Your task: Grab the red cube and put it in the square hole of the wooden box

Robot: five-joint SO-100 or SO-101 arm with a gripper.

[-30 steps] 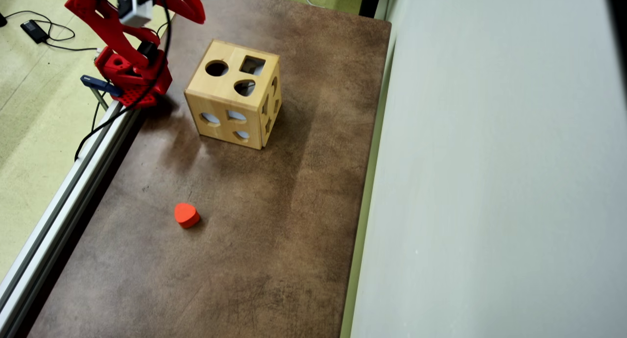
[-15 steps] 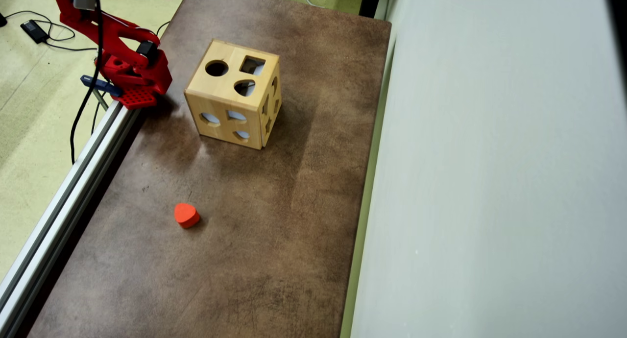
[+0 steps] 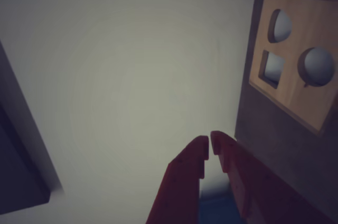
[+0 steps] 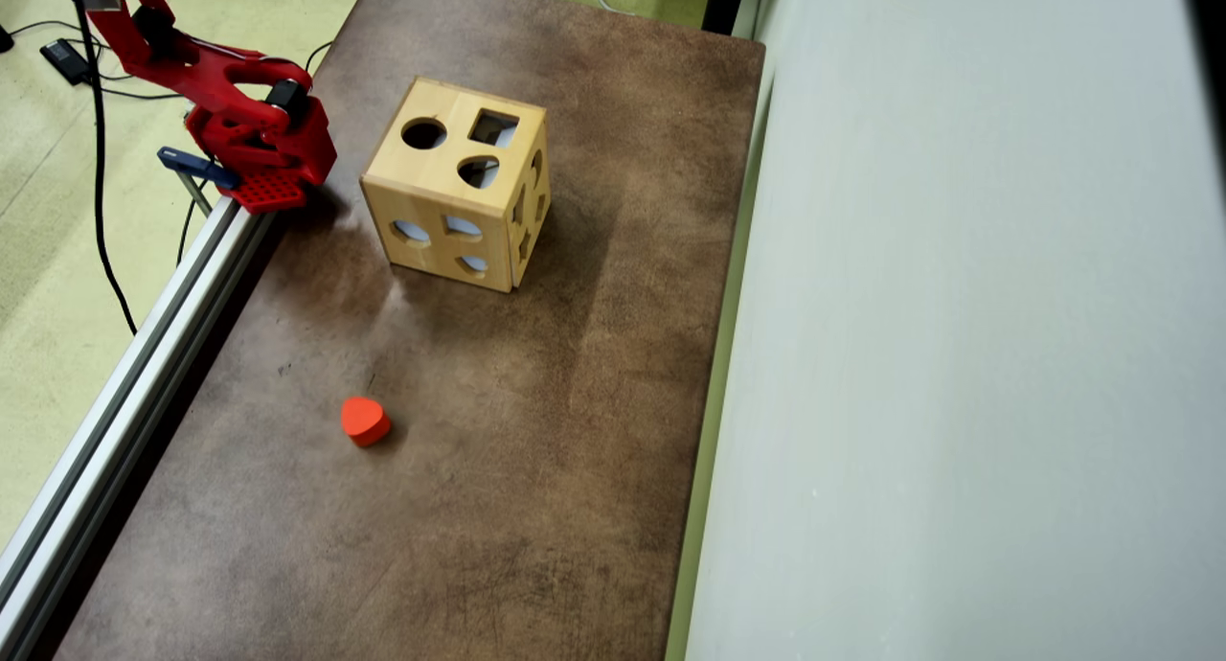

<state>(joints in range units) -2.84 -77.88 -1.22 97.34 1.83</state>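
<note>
In the overhead view, the wooden box [image 4: 458, 184] is sitting upright on the brown counter [image 4: 536, 469], toward the 11 o'clock part of the surface. Its top face is showing three cutouts: a round hole [image 4: 423, 133] at 9 o'clock, the square hole [image 4: 494, 126] at 1 o'clock, and a rounded heart-like hole [image 4: 478, 171] at 5 o'clock. More cutouts are piercing the two side faces that are facing the camera.

No red cube is showing in either view. An orange-red heart-shaped block [image 4: 365, 420] is lying alone on the counter, well apart from the box, at about 7 o'clock from it.

The red arm [image 4: 215, 72] is rising from its base [image 4: 263, 158], which is sitting at the counter's edge just beside the box at its 9 o'clock; the arm is leaning out toward the frame's 10 o'clock corner, and its end effector is lying outside this picture.

In the wrist view, the end effector [image 3: 208, 149] is entering from 6 o'clock with its two red tips nearly meeting, leaving only a thin slit and gripping nothing. It is pointing at a pale wall [image 3: 132, 65], with the box top at 2 o'clock of the frame.
</note>
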